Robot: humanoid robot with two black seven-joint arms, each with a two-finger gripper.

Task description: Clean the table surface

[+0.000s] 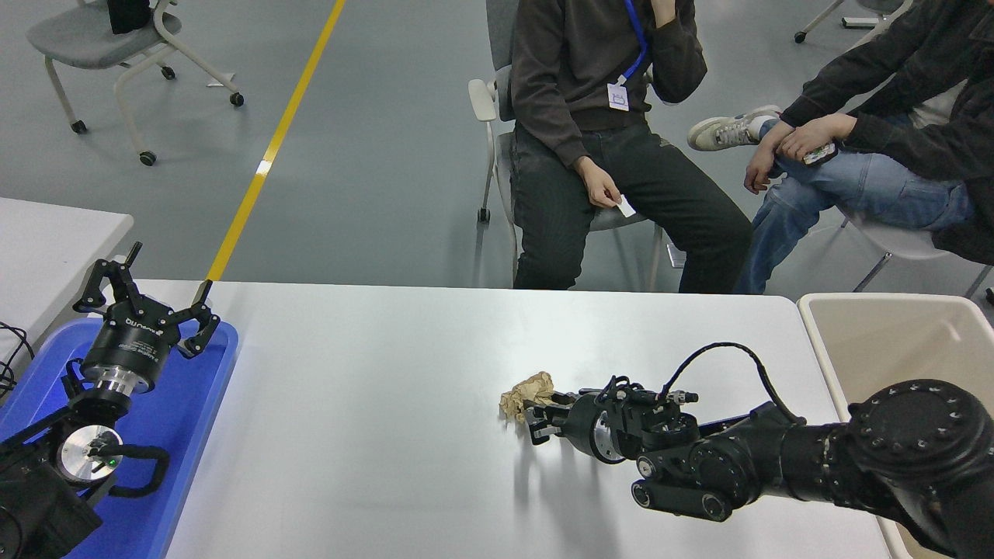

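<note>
The table surface (pixel 373 435) is a wide light grey-white top. A crumpled brown paper wad (pixel 527 393) lies on it right of centre. My right gripper (pixel 537 419) comes in low from the right and sits against the wad's lower right edge, touching it or nearly so. How far it is closed does not show from here. My left gripper (pixel 147 299) is parked over the blue tray at the left, open and holding nothing.
A blue tray (pixel 198 411) sits on the table's left end under the left arm. A beige bin (pixel 885 334) stands off the right end. Two people sit on chairs beyond the far edge. A smaller white table (pixel 46 241) is at far left.
</note>
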